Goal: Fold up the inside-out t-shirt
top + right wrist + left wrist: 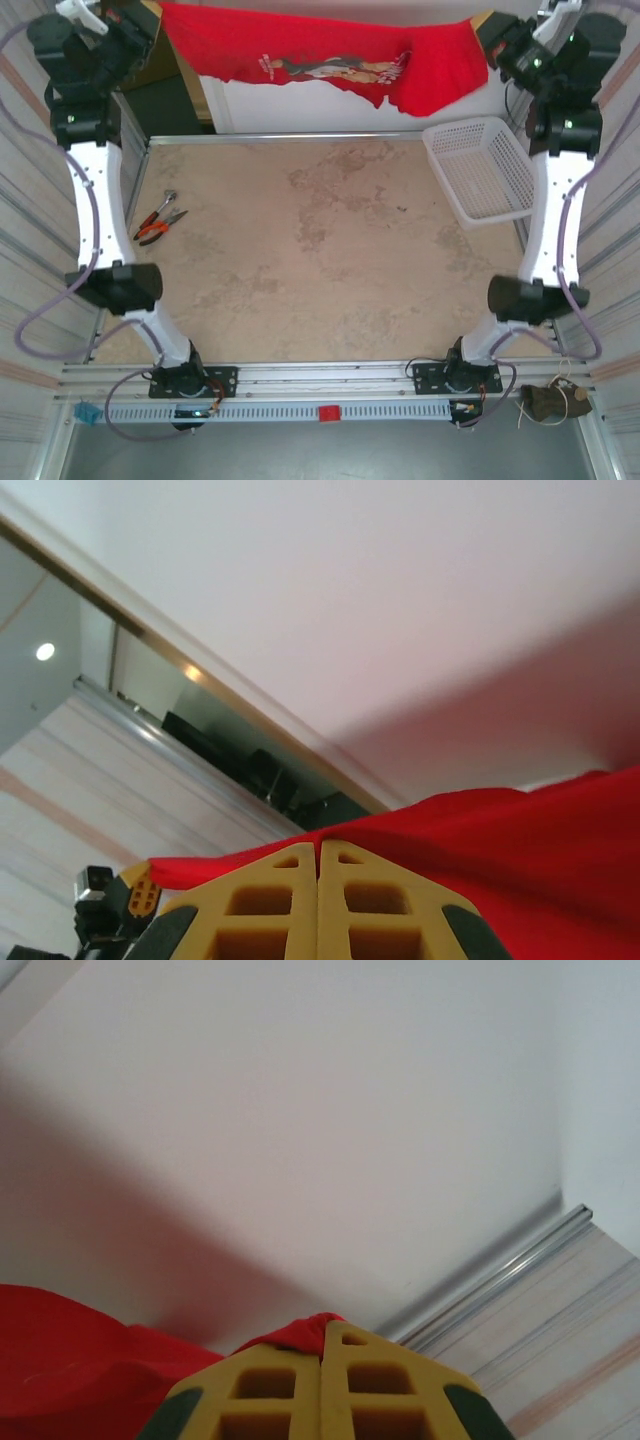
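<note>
At 12 o'clock in the top view, beyond the far rail of the table (330, 270), the t-shirt (330, 50) hangs spread sideways in front of a white wall, reaching from about 11 o'clock to 1 o'clock. Its upper edge runs nearly straight between the two grippers. Its lower edge is uneven and droops lowest toward the 1 o'clock end. A pale printed graphic (335, 68) sits near the middle of the cloth. The left gripper (152, 18) is at the 11 o'clock corner of the garment and the right gripper (484, 28) at the 1 o'clock corner, both arms raised and extended away from their bases. From the left wrist, the left gripper (322, 1345) has its yellow fingers (270, 1385) pressed together along a thin seam, with a fold of red cloth pinched at the tips and more of the t-shirt (60, 1370) lying at 8 o'clock of that view. From the right wrist, the right gripper (318, 860) likewise has its fingers (380, 900) closed flat against each other, pinching the t-shirt (520, 860), which spreads behind the tips toward 3 o'clock. On the table, a white mesh basket (480, 170) stands at 2 o'clock against the right edge, and red-handled pliers (158, 220) lie at 9 o'clock near the left edge, both well apart from the garment.
</note>
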Tool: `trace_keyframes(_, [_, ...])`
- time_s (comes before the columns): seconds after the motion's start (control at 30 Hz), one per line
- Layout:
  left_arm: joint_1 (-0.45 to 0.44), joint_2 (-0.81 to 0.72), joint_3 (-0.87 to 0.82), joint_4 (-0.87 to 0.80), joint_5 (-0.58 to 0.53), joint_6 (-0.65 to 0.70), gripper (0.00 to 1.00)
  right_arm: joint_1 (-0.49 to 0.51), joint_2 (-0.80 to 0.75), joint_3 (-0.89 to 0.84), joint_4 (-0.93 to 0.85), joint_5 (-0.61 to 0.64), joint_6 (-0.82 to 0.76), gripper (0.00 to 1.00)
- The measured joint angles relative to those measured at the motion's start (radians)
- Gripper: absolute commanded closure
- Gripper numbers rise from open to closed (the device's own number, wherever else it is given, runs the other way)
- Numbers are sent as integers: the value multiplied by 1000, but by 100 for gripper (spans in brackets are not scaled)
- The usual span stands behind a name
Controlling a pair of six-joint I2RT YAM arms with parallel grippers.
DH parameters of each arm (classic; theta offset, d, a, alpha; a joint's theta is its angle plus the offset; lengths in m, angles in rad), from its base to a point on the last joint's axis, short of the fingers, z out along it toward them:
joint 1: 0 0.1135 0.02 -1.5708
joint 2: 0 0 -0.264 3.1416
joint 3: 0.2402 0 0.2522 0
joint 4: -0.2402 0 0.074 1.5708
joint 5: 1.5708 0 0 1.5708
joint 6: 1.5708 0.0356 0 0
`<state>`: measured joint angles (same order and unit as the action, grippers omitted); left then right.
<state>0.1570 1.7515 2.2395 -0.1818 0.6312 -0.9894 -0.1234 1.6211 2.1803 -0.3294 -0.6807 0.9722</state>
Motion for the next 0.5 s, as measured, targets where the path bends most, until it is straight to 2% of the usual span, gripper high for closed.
trace_keyframes(0.2, [10, -302, -692, 66, 8, 116, 100, 43, -402, -748, 81, 31, -67, 100])
trace_keyframes(0.27, [11, -378, -940, 74, 14, 155, 100, 97, -528, -1009, 52, 76, -87, 100])
trace_keyframes(0.33, [14, -446, -1165, 54, 16, 192, 100, 192, -649, -1219, -16, 144, -102, 100])
trace_keyframes(0.43, [19, -575, -1446, -24, 7, 239, 100, 331, -860, -1453, -145, 242, -112, 100])
trace_keyframes(0.5, [19, -682, -1584, -67, -5, 254, 100, 370, -976, -1547, -210, 301, -108, 100])
